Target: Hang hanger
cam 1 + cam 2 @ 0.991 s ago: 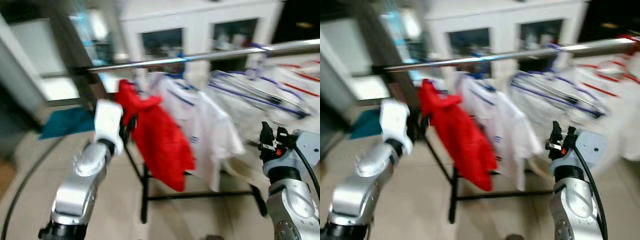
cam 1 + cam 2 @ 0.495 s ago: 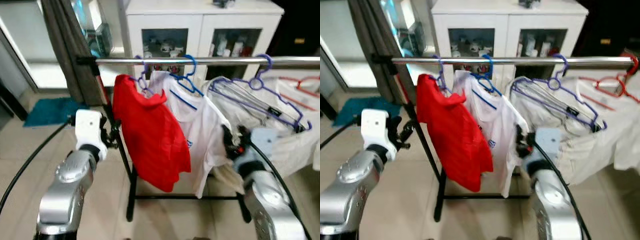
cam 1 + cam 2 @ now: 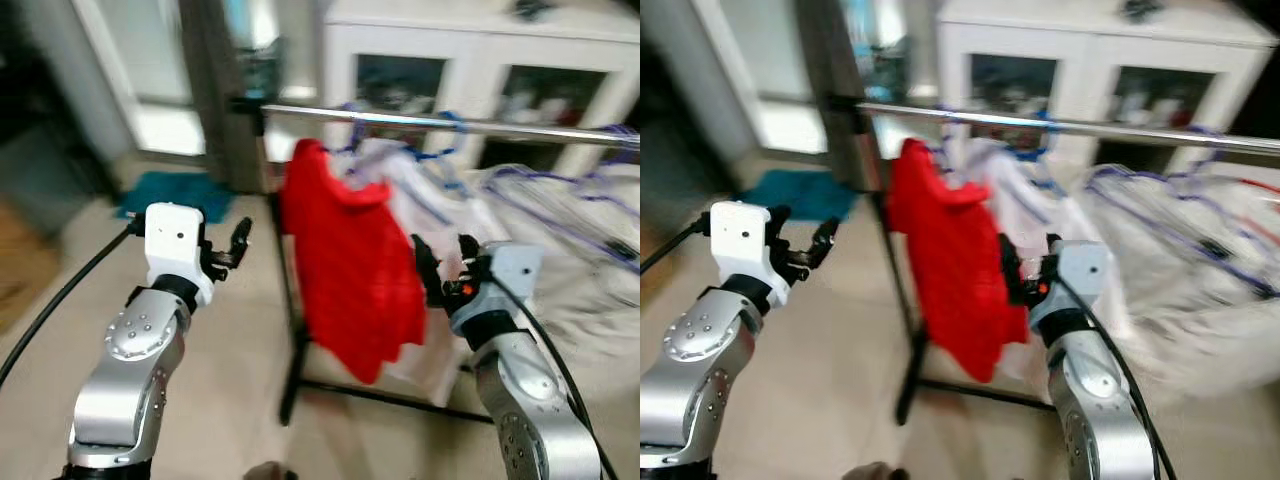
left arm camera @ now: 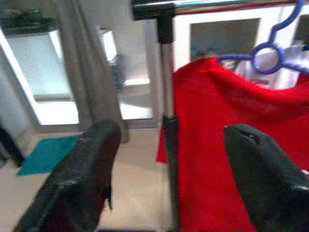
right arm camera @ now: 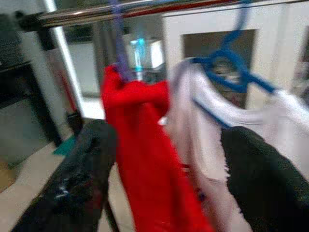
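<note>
Before the red shirt [image 3: 355, 270], left gripper [image 3: 228, 253] and right gripper [image 3: 440, 265] are raised, fingers spread, empty.

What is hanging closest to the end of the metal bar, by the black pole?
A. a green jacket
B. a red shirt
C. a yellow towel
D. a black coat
B. The red shirt hangs on a hanger nearest the pole end of the metal bar, with a white shirt just behind it further along.
</note>
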### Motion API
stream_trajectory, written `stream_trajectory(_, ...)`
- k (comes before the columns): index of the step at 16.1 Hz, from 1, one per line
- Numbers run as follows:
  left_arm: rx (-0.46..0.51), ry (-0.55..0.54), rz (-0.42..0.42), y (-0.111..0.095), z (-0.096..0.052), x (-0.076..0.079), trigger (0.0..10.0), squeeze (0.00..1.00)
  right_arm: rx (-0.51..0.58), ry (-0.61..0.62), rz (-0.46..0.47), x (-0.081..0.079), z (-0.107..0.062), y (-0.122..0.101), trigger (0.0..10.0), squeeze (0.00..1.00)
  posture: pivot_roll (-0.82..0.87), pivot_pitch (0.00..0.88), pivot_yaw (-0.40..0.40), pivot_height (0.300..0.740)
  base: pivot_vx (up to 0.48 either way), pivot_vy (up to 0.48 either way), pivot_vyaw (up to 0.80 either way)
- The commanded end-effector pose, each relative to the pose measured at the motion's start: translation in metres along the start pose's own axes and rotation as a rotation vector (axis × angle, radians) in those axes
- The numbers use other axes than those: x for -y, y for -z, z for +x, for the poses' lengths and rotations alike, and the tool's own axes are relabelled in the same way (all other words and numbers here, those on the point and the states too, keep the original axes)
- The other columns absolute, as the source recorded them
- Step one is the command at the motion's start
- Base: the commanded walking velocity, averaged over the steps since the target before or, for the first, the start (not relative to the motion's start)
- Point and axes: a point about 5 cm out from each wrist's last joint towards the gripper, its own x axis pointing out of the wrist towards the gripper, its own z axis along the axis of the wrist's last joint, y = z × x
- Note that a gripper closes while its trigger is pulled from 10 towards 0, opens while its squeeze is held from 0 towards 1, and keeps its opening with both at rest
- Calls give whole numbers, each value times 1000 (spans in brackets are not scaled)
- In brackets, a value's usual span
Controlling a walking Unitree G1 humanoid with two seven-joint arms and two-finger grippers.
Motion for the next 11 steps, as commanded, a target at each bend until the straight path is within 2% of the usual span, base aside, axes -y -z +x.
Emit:
stream_trajectory(1,5,21,17,-1,1,3,10000,1000,19,-5,-40,-2,1,-1,10000,1000,-89,36,77,740,0,0,800)
stream_trajectory(2,14,42,49,0,1,5,10000,1000,30,-28,-40,-6,4,-5,10000,1000,-92,37,78,740,0,0,800)
stream_trajectory(5,18,54,76,0,2,8,10000,1000,56,-38,-24,-9,7,-13,10000,1000,-89,31,62,740,0,0,800)
stream_trajectory(6,11,58,82,1,4,9,10000,1000,76,-18,-50,-9,11,-14,10000,1000,-86,22,47,740,0,-307,725)
stream_trajectory(10,-12,77,59,7,3,13,10000,1000,94,22,-7,-4,13,-16,10000,1000,-87,14,42,740,0,0,0)
stream_trajectory(11,-10,85,78,8,4,15,10000,1000,65,79,6,3,12,-14,10000,1000,-95,2,33,740,0,0,0)
